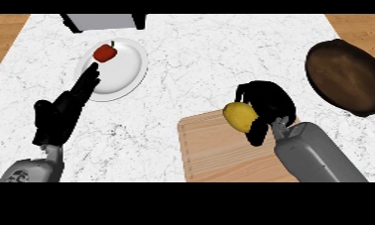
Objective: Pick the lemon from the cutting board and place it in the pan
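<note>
My right hand (267, 101) sits curled at near right, forearm angled in; my left hand (64, 107) rests open, fingers extended, near left.

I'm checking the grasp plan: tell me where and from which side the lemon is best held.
Hold the lemon across its rounded middle, coming from its right side, as the right hand does: fingers curled over the top, thumb under. It is a smooth oval with no handle, so the wide belly gives the most surface. That side also faces the pan, away from the board.
</note>
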Robot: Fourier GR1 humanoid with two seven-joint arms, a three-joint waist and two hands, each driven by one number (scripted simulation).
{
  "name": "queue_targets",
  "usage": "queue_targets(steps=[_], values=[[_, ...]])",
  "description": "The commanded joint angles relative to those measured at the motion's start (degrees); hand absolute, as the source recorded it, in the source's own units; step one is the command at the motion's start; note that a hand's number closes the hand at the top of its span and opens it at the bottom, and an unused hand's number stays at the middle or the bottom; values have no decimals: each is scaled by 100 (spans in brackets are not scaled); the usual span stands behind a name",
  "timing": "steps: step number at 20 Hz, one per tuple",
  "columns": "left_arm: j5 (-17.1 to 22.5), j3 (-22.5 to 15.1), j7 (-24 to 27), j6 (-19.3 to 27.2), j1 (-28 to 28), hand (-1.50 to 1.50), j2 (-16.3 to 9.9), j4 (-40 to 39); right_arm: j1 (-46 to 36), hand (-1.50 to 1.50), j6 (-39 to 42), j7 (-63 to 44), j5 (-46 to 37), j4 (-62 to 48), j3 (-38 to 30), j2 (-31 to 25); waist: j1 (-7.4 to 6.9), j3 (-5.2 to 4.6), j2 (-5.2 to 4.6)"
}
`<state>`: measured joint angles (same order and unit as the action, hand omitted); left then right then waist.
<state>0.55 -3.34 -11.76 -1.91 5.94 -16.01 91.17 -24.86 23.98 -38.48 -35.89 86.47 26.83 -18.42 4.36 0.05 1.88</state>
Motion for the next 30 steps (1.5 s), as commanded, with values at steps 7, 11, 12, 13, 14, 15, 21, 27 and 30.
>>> queue_targets(steps=[7, 11, 12, 13, 14, 15, 21, 27, 30], values=[[2, 78, 126, 70, -288, 0, 43, 72, 1567, 150, -1744, 368, -1188, 3791, -353, -1239, 149, 0, -22], [76, 28, -64, -102, -102, 0, 3, 233, 3072, 150, -2409, 572, -1262, 4766, -926, -1505, -87, 5, -117], [-69, -68, 125, 12, -211, 0, 115, 260, 3446, 150, -2603, 567, -1367, 4916, -1025, -1479, -126, 4, -125], [-105, -59, 374, -27, -101, 0, 164, -96, 3587, 150, -2685, 692, -1091, 4894, -1376, -1454, -172, 1, -156], [-97, -143, 84, -10, 72, 0, 229, 77, 3957, 150, -2964, 889, -1210, 4850, -1419, -1381, -206, 5, -157], [-83, -157, 149, -79, -50, 0, 222, 81, 3868, 150, -3155, 1070, -1028, 4612, -1670, -1232, -284, 4, -168], [-9, -43, -111, -194, 144, 0, 150, 286, 3361, 150, -3477, 2259, 661, 3084, -3037, -1072, -439, 3, -193], [-313, -173, -119, -84, 387, 0, 373, -54, 2721, 150, -3499, 3663, 943, 1132, -3784, -1340, -453, 1, -205], [-183, -12, 83, -295, 149, 0, 243, 47, 2099, 150, -3791, 3887, 613, 135, -3865, -1249, -501, -1, -203]])
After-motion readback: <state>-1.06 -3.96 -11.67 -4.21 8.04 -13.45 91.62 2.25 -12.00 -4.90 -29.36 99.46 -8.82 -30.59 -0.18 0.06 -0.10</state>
